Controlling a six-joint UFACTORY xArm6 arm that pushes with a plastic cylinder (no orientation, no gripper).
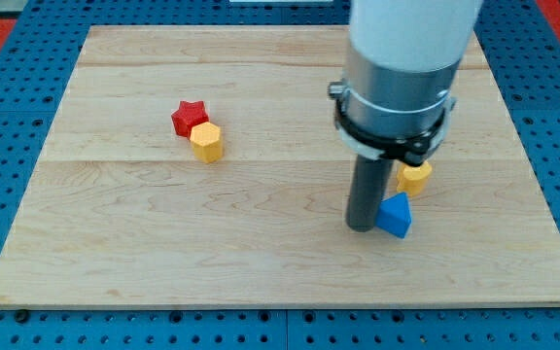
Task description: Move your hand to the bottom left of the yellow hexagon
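Note:
The yellow hexagon (206, 142) lies on the wooden board (163, 243) at the view's centre left, touching a red star (190, 118) just above and left of it. My tip (363, 227) rests on the board well to the right of the hexagon and lower. It touches the left side of a blue triangular block (395, 216). A second yellow block (415, 178) sits just above the blue one, partly hidden behind the rod.
The arm's wide grey and white body (402, 68) hangs over the board's upper right and hides part of it. A blue pegboard surface (8, 58) surrounds the board on all sides.

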